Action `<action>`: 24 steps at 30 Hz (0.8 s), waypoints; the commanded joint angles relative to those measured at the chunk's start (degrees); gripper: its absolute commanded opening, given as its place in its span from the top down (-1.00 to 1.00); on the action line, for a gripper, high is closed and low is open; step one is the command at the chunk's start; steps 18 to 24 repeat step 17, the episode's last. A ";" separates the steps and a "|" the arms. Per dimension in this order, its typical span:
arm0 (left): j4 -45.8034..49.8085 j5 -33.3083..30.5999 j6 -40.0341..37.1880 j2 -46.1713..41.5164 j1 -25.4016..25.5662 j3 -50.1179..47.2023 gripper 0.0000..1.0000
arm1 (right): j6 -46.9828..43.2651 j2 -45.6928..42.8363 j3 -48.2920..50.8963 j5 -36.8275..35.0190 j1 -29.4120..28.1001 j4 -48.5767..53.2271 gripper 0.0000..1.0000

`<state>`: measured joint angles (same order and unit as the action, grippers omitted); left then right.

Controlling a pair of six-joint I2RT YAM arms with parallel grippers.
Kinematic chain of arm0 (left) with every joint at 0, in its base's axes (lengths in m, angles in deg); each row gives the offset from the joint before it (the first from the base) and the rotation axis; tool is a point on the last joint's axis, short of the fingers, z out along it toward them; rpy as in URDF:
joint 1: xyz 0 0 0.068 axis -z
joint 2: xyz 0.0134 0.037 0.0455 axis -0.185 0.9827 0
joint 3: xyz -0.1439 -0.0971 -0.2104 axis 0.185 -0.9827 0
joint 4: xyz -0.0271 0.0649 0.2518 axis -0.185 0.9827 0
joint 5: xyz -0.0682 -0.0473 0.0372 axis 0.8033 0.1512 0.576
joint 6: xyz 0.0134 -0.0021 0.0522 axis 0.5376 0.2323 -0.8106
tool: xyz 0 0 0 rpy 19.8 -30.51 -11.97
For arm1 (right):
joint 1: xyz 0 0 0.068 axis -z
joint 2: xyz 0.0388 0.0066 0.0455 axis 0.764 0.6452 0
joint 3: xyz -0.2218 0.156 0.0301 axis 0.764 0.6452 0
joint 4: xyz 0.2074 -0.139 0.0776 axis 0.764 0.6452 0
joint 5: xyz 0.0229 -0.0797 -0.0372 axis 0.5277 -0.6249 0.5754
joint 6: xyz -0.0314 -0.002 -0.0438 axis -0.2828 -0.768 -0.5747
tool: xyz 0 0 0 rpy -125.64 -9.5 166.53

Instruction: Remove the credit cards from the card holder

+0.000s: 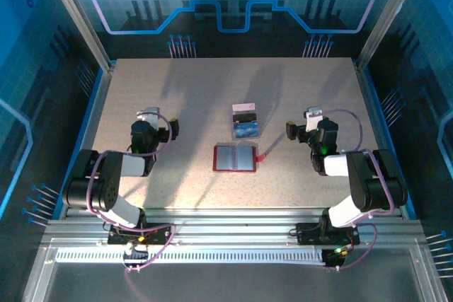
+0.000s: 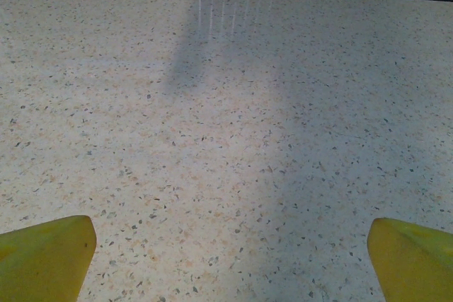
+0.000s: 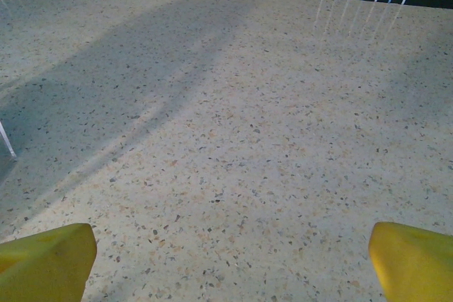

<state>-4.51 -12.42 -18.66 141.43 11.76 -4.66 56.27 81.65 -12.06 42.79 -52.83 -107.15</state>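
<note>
- Red-bordered and spread flat, grey pockets up: find the open case at mid-table, between the two arms and nearer their bases than the cards. Judge the open lay as giving access to the pockets; read both pockets as empty, as far as the top view resolves.
- Locate the credit cards just beyond the case's far edge: blue card nearest, black card behind it, pinkish-white card farthest, long edges together. Cannot tell whether touching or overlapping. Treat all three as still in their clear holder and the task as not yet done.
- Note the red strap tab projecting from the case's right edge toward the right arm.
- Check the left gripper: parked well left of the holder, jaws released and spread wide, nothing grasped. Confirm in the wrist view: yellow fingertips far apart over the speckled table.
- Check the right gripper: parked well right of the cards, jaws likewise released and empty, yellow pads at the lower corners of its wrist view with bare surface ahead.
- Read both parked poses as a clearance stance, one to each side, leaving holder and cards uncovered from above.
- Expect no obstruction between either gripper and the items; note arm shadows across the far tabletop.
- Allow for difficulty in any grasp: thin cards sitting in a clear holder offer little edge to pinch.
</note>
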 commanded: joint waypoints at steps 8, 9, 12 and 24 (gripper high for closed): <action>-2.43 1.44 -1.57 0.37 -0.49 0.10 -0.99 | -0.79 -0.01 -0.15 -0.75 -0.65 -2.75 -0.99; -2.52 1.48 -1.57 0.41 -0.49 0.02 -0.99 | -0.78 -0.01 -0.17 -0.69 -0.68 -2.76 -0.99; -2.50 1.43 -1.57 0.38 -0.49 0.10 -0.99 | -0.31 0.04 -0.18 0.18 0.03 -2.52 -0.99; -2.50 1.49 -1.65 0.42 -0.50 0.06 -0.99 | 0.03 -0.13 0.83 -0.95 -0.03 -4.24 -0.99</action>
